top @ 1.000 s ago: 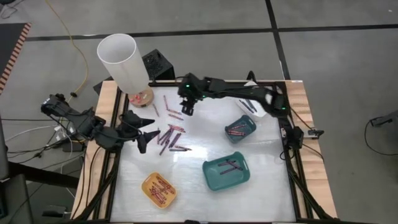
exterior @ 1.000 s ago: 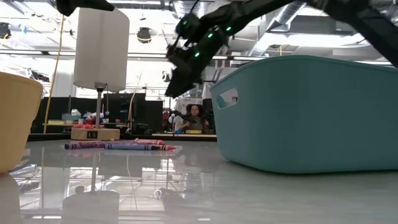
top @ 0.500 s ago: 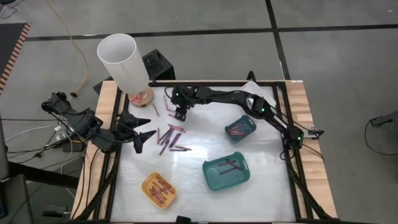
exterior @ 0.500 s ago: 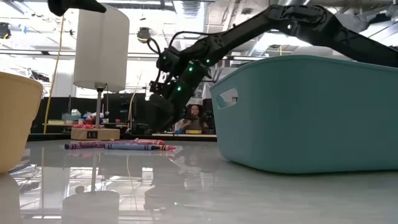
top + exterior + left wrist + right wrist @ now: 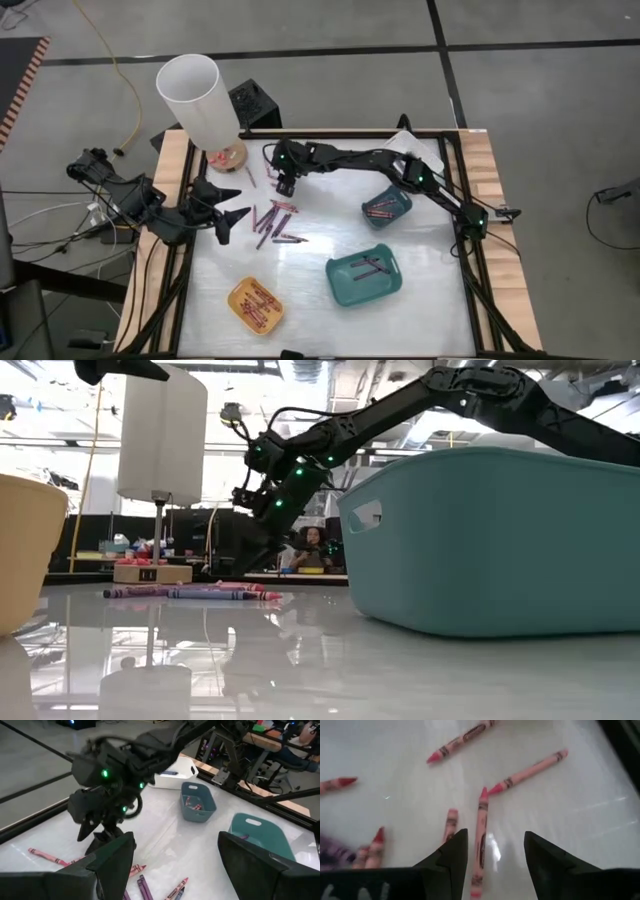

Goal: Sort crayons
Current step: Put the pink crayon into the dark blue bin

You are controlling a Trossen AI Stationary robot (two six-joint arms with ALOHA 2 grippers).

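Note:
Several crayons [image 5: 270,218], pink, red and purple, lie loose on the white table left of centre. My right gripper [image 5: 285,187] reaches across from the right and hangs low over the far end of this scatter, open. In the right wrist view its fingers [image 5: 496,837] stand on either side of one pink crayon [image 5: 481,827] that lies flat on the table; I cannot tell whether they touch it. My left gripper [image 5: 232,214] waits open at the left edge of the scatter, fingers [image 5: 175,845] wide apart with nothing between them.
A yellow tray [image 5: 236,296] with red crayons sits near the front left. A large teal tray [image 5: 344,286] and a small teal tray [image 5: 404,201] stand to the right, a white tray [image 5: 408,140] at the far right. A white-shaded lamp [image 5: 195,95] stands at the far left corner.
My right gripper has come down toward the table and gone a little toward the left edge, ending low over the far crayons. The crayons have stayed where they were.

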